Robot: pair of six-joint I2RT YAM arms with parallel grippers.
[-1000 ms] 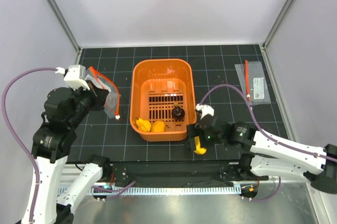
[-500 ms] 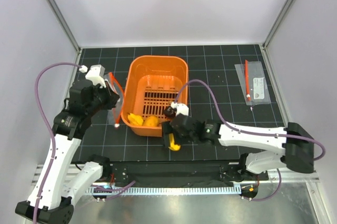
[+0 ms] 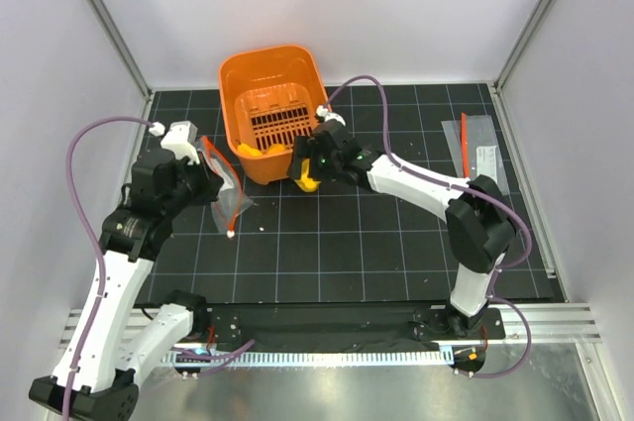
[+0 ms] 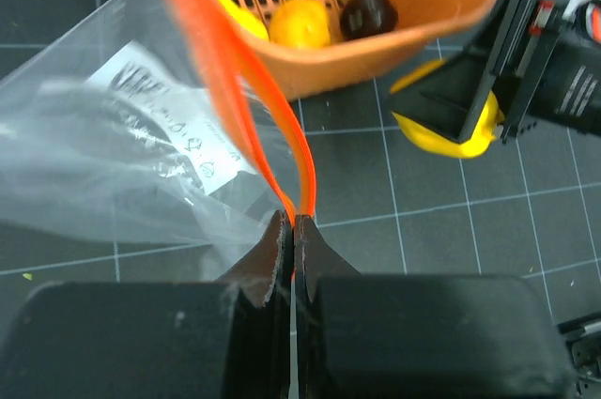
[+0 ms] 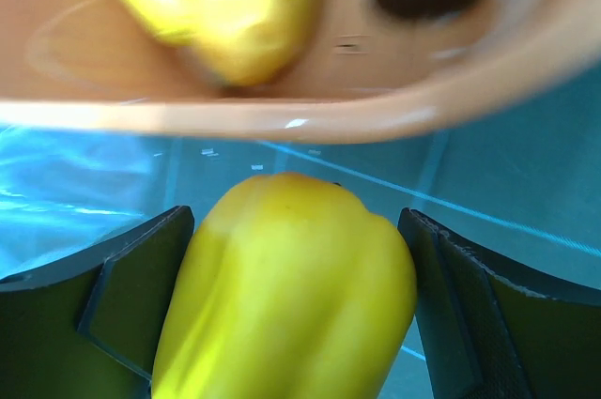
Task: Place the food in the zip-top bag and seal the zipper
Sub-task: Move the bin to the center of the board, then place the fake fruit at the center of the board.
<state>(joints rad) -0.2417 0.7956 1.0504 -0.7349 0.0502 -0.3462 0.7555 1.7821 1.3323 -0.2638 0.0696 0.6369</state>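
Observation:
My left gripper (image 3: 210, 183) is shut on the red-orange zipper (image 4: 282, 160) of the zip-top bag (image 3: 232, 198), which hangs open and clear to its left in the left wrist view (image 4: 113, 164). The white slider (image 3: 231, 235) is at the strip's near end. My right gripper (image 3: 308, 175) is shut on a yellow toy pepper (image 5: 291, 296), just right of the bag and in front of the orange basket (image 3: 238, 69). That pepper also shows in the left wrist view (image 4: 441, 131). The basket holds yellow and orange food (image 4: 300, 23) and a dark brown round piece (image 4: 368, 12).
The orange basket stands flat, turned a little, at the back left, its rim (image 5: 282, 117) close above the held pepper. A narrower clear pouch with a white label and red strip (image 3: 480, 154) lies at the back right. Grey walls stand on three sides.
The basket has gone from the table's middle to the back left and turned a little. My right gripper has moved left and away with the pepper. The bag now hangs lower from my left gripper.

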